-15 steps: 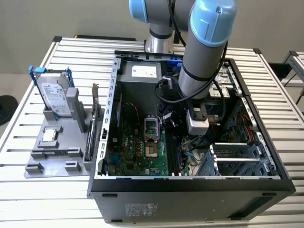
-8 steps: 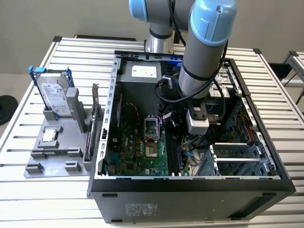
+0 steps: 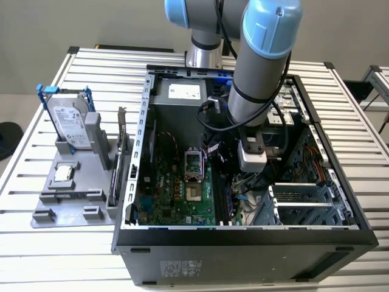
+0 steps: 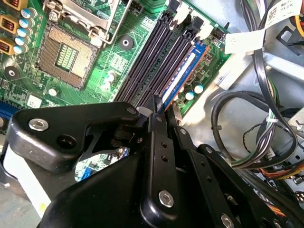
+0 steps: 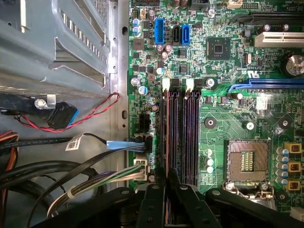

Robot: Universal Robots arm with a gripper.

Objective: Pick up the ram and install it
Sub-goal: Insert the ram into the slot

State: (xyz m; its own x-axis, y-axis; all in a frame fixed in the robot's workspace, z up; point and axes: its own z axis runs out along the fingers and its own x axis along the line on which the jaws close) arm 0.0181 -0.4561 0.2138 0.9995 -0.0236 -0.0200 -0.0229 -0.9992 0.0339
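Observation:
The ram (image 4: 183, 71) shows edge-on as a slim blue-and-dark strip standing in the outermost memory slot of the green motherboard (image 4: 109, 61). In both wrist views my gripper (image 4: 159, 105) is at one end of that slot. Its black fingers (image 5: 176, 190) are drawn close together on either side of the strip, shut on the ram (image 5: 167, 142). The neighbouring memory slots (image 5: 191, 137) hold nothing. In the exterior view the arm's wrist (image 3: 252, 155) reaches down into the open computer case (image 3: 243, 240), over the board's slot area.
Cable bundles (image 4: 256, 118) lie right beside the slots, and a CPU socket (image 5: 247, 161) sits on their other side. At the exterior view's left, a grey holder (image 3: 73, 194) carries a blue-framed hard drive (image 3: 68, 121). An expansion card (image 3: 121, 158) leans beside the case.

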